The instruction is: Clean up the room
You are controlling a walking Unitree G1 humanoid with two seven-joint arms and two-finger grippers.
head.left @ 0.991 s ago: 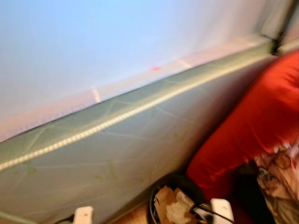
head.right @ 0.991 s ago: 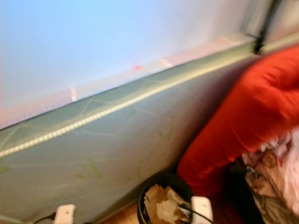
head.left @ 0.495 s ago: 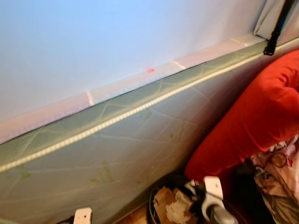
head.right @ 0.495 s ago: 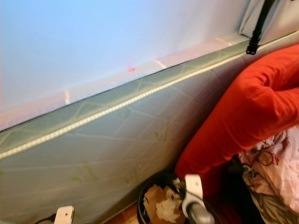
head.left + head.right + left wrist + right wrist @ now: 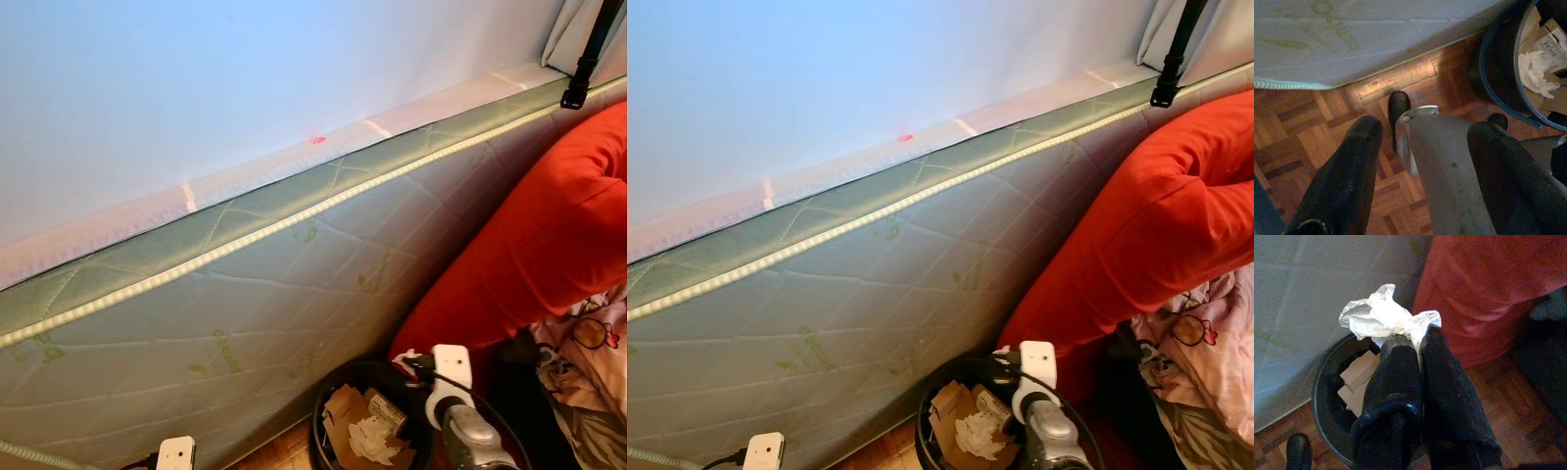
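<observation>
My right gripper (image 5: 1414, 340) is shut on a crumpled white wrapper (image 5: 1381, 313), held over the far rim of a black waste bin (image 5: 1322, 377). The bin (image 5: 328, 392) stands on the floor against the mattress and holds cardboard scraps (image 5: 345, 406) and a white tissue (image 5: 370, 438). My right arm (image 5: 468, 431) reaches over the bin's right side. My left gripper (image 5: 1427, 125) hangs low over the parquet with its fingers (image 5: 1364, 147) spread open and nothing between them; my own silver leg and black foot (image 5: 1399, 105) lie below it.
A pale green mattress (image 5: 294, 284) leans on its side against the wall. A red cushion (image 5: 549, 245) and a flowered cloth (image 5: 596, 343) crowd the right. The white block (image 5: 174, 453) at the lower left is part of my own left arm.
My right arm has risen and reached forward over the bin, still holding the wrapper. The head camera has shifted a little and the picture has sharpened.
</observation>
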